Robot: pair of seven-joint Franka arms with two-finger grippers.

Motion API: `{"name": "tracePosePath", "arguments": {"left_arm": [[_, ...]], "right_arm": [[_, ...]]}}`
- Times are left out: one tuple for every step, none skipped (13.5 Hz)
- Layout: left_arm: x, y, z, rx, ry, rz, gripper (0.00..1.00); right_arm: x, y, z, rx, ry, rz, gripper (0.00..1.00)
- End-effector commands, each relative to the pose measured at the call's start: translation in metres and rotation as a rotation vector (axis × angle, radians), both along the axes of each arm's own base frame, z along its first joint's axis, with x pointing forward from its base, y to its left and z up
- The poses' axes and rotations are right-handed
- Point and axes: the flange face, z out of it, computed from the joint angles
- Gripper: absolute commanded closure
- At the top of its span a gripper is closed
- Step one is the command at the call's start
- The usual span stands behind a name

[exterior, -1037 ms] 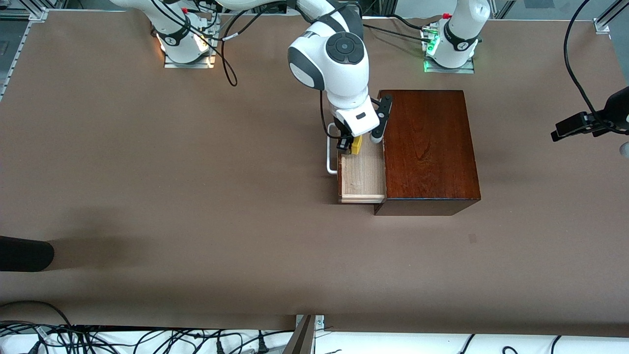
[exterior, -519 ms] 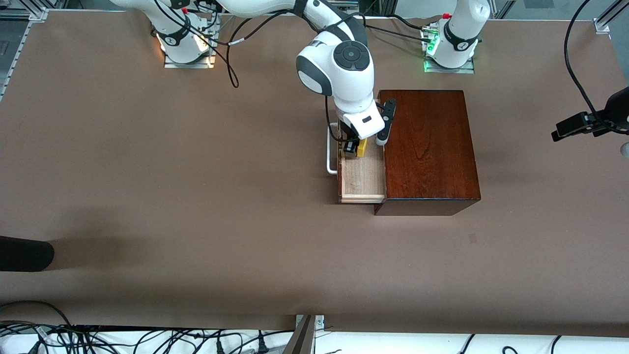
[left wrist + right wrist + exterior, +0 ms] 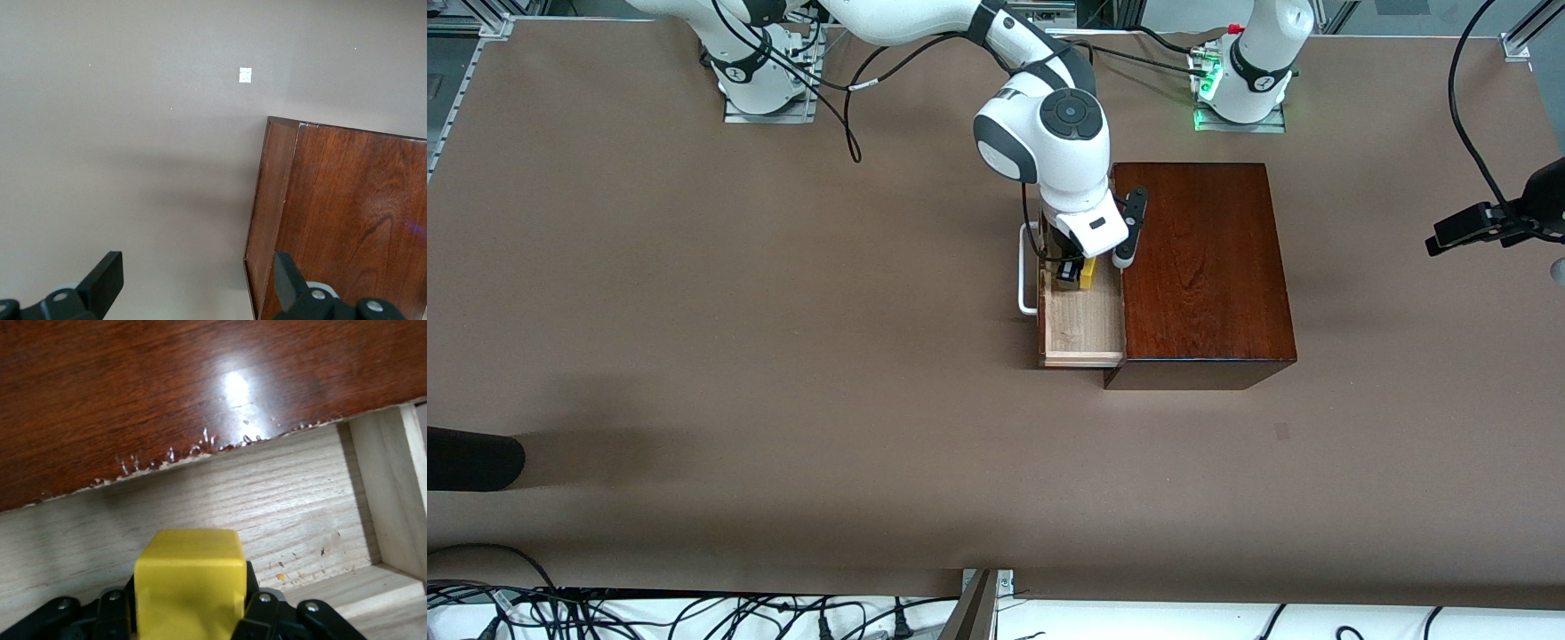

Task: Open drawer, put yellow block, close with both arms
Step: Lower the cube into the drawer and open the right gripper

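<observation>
The dark box [image 3: 1200,267] stands mid-table with its drawer [image 3: 1085,329] pulled out toward the right arm's end, the white handle [image 3: 1024,284] at its front. My right gripper [image 3: 1072,274] is shut on the yellow block [image 3: 1088,271] and holds it low over the middle of the drawer. In the right wrist view the yellow block [image 3: 189,580] sits between the fingers, over the pale drawer floor [image 3: 280,507], beside the box top [image 3: 167,387]. My left gripper [image 3: 197,283] is open and empty, high over the table beside the box [image 3: 347,213]. That arm waits.
A black rounded object [image 3: 471,458] lies at the table edge toward the right arm's end. A small mark [image 3: 1281,431] is on the table nearer the front camera than the box. Cables [image 3: 694,613] lie along the front edge.
My right gripper has carried the yellow block a little farther over the open drawer, toward the front camera and closer to the box. The left arm has not moved.
</observation>
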Motion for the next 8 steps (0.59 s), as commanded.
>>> {"name": "tracePosePath", "arguments": {"left_arm": [[0.002,0.002,0.006,-0.005,-0.002,0.001,0.00],[0.002,0.002,0.006,-0.005,-0.002,0.001,0.00],[0.002,0.002,0.006,-0.005,-0.002,0.001,0.00],[0.002,0.002,0.005,-0.004,0.000,0.001,0.00],[0.002,0.002,0.005,-0.004,0.000,0.001,0.00],[0.002,0.002,0.005,-0.004,0.000,0.001,0.00],[0.002,0.002,0.006,-0.005,-0.002,0.001,0.00],[0.002,0.002,0.005,-0.004,0.000,0.001,0.00]], "right_arm": [[-0.005,0.010,0.002,-0.008,-0.034,0.001,1.00],[-0.006,0.011,-0.001,-0.014,-0.038,0.003,1.00],[-0.006,0.011,-0.004,-0.017,-0.038,0.005,1.00],[-0.006,0.012,-0.010,-0.021,-0.037,0.005,1.00],[-0.006,0.012,-0.014,-0.021,-0.038,-0.002,1.00],[-0.006,0.012,-0.018,-0.028,-0.039,0.001,1.00],[-0.006,0.012,-0.020,-0.035,-0.048,0.005,1.00],[-0.006,0.011,-0.021,-0.039,-0.049,0.006,1.00]]}}
